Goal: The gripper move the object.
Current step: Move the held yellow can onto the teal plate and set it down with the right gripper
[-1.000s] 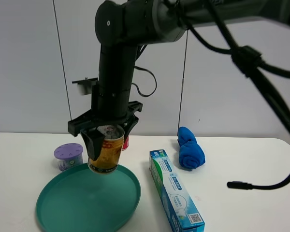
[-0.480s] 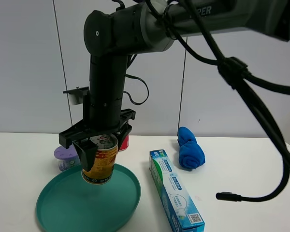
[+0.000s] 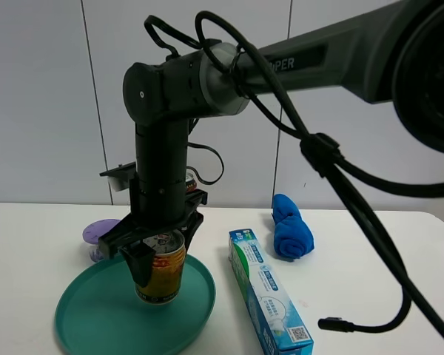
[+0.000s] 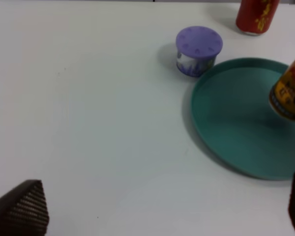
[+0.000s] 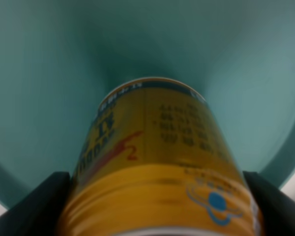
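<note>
From the high cam, the right gripper is pinching the can near its top, and the can hangs tilted, low over the tray; I can't tell if the base touches. My worry: if the jaws open now, the can prob lands on its edge, tips and rolls toward the tub or the box. Pressing lower at this angle could shove the tray instead. The slack cable dangles near the table and might snag (low odds, I think). A cloth lies well apart, against a plain pale wall. On the left wrist cam, the left gripper is spread wide w/ nothing between its tips, parked away from the tray. The can leans over the tray there too, the tub sits just beside the rim and a red can stands farther back. The white top looks smooth, so things would slide. On the right wrist cam, fingers flank the can, teal tray beneath.
</note>
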Robot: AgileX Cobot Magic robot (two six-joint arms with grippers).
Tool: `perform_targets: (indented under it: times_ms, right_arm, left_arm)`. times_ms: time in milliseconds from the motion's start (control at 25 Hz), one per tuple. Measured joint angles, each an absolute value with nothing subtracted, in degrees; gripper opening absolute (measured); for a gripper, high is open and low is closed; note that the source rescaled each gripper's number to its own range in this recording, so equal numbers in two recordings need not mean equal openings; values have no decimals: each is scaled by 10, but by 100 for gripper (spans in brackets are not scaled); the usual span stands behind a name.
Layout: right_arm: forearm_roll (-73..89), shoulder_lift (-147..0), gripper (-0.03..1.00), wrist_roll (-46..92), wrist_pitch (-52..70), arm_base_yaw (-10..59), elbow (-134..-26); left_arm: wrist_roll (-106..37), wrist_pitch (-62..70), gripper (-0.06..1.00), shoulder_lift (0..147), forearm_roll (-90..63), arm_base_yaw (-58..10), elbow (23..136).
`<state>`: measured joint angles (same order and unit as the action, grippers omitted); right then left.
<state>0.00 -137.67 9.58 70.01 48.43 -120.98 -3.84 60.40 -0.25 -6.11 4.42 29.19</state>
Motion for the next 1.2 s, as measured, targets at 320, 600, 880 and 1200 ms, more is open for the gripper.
perform_targets:
  times_ms: [320,600,880,1200]
  right_arm:
    - [-6,-1391,1,96,694,484,-1210]
    - [-6,-1391,1,96,681,484,-1210]
    - [-28,-1391,1,96,682,484,-1210]
    - [-36,-1389,73,80,681,484,-1211]
  left_arm:
    - [-38,604,100,-2,-61,44,292]
    - [-38,604,100,-2,-61,44,292]
    - [-38,604,100,-2,-61,44,292]
    - [-38,604,100,-2,-61,44,292]
